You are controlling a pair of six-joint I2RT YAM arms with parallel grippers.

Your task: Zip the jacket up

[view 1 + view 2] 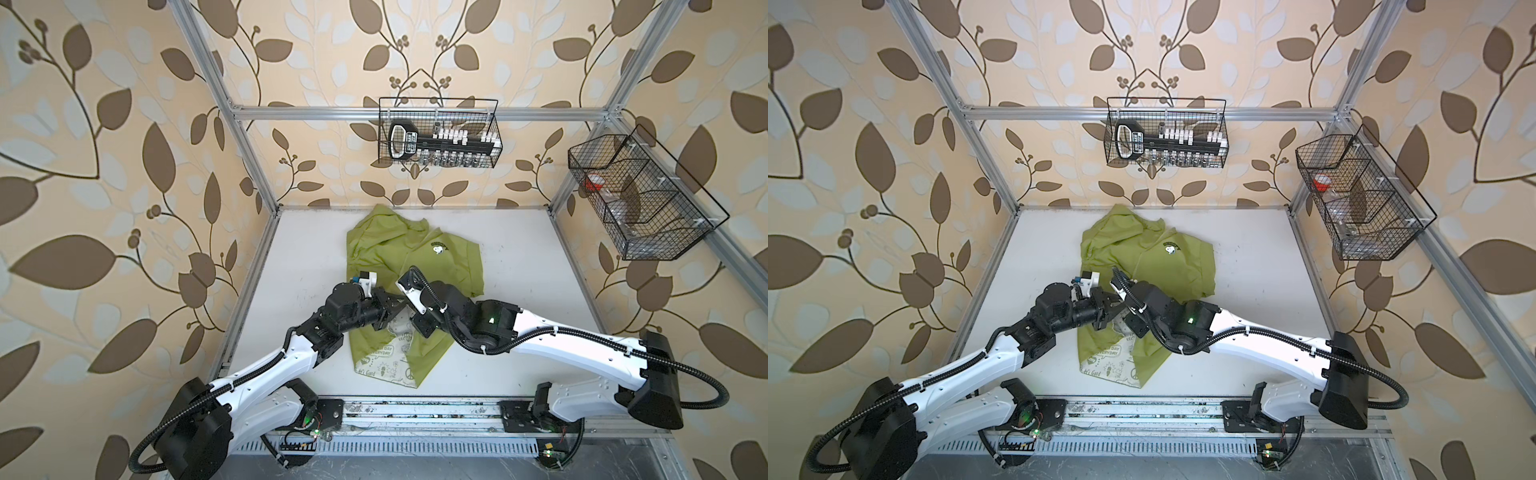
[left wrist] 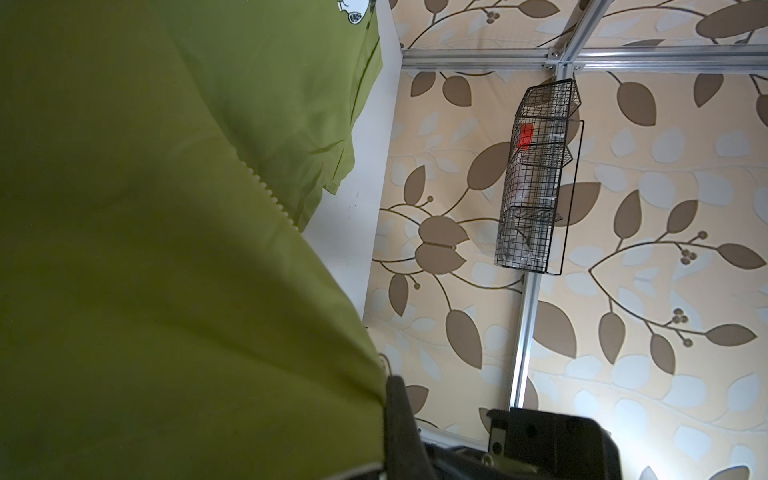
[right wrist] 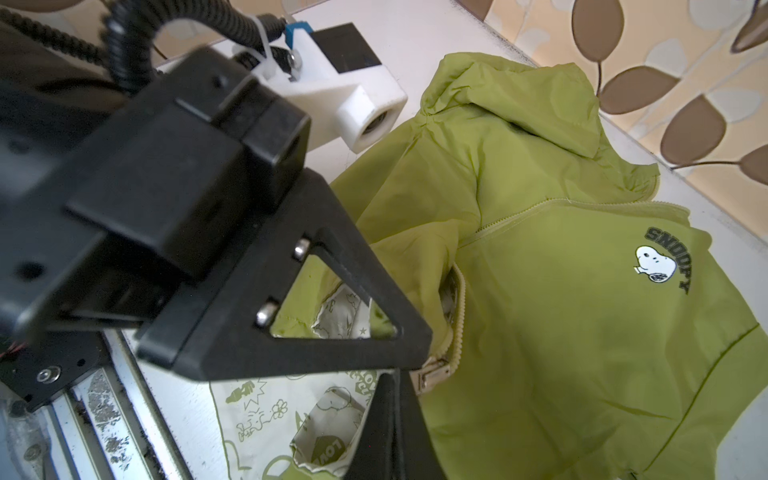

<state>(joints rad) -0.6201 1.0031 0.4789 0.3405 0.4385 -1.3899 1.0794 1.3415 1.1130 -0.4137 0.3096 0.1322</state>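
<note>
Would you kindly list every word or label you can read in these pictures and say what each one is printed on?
"SNOOPY": on the jacket, chest, over the dog print.
"EVERYDAY": on the white lining, turned out near the hem.
"It's Good": lining, at the hem.
"LOV", cut off: lining, right wrist view.
Label on the black tool in the wire basket: too blurred to read.

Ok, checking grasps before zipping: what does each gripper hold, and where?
The left gripper is shut on the jacket, front panel by the zipper edge. The right gripper is shut beside the zipper slider; hold unclear.
</note>
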